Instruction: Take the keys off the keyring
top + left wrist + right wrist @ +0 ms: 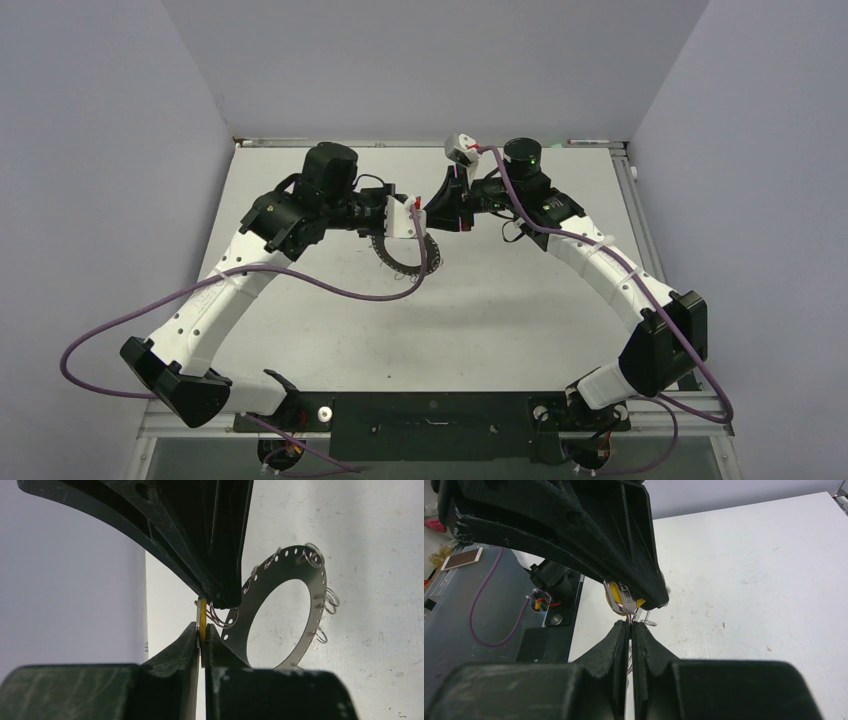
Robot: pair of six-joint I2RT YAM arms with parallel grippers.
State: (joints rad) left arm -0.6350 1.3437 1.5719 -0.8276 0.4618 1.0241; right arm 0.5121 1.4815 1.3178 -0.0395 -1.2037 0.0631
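Observation:
My left gripper point(201, 627) is shut on a small yellow and silver key point(202, 616), seen edge-on between its fingertips. The grey flat keyring point(287, 560), with small wire loops point(327, 600) round its rim, hangs beside the key, above the table. My right gripper point(630, 625) is shut on a thin wire loop right below the key point(620, 596). In the top view the two grippers, left point(420, 220) and right point(440, 212), meet tip to tip mid-table, and the keyring point(392, 262) hangs under them.
The white table point(520, 330) has grey walls on three sides. The black mounting frame point(430, 415) runs along the near edge. A purple cable point(300, 280) loops from the left arm. A phone point(461, 558) lies off the table.

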